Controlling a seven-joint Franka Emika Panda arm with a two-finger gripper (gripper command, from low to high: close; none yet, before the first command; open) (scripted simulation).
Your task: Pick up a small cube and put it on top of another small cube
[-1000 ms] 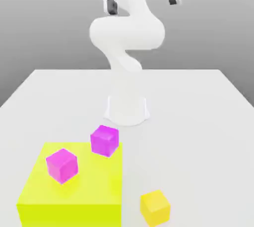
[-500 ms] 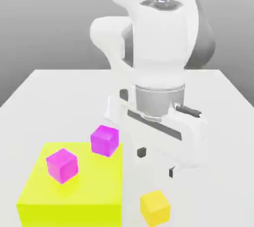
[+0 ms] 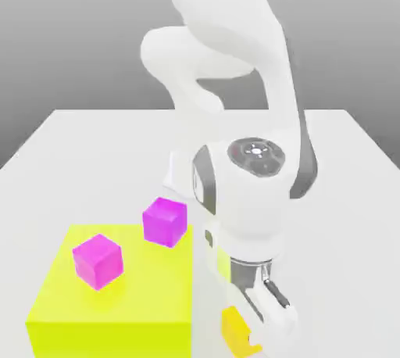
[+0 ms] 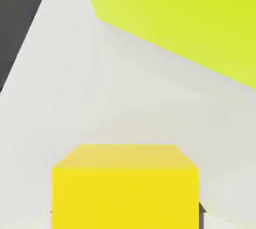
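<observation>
A plain yellow cube (image 4: 125, 185), two magenta cubes (image 3: 98, 260), a yellow-green block (image 3: 117, 302), a white arm (image 3: 234, 75).

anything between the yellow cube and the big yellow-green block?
Nothing. In the hand view, bare white table separates the yellow cube from the yellow-green block. The exterior view shows the same bare strip beside the block.

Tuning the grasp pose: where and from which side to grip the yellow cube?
Grip the yellow cube across two opposite vertical faces, coming straight down. It sits flat on the table, apart from the big block, so both sides look free.
</observation>
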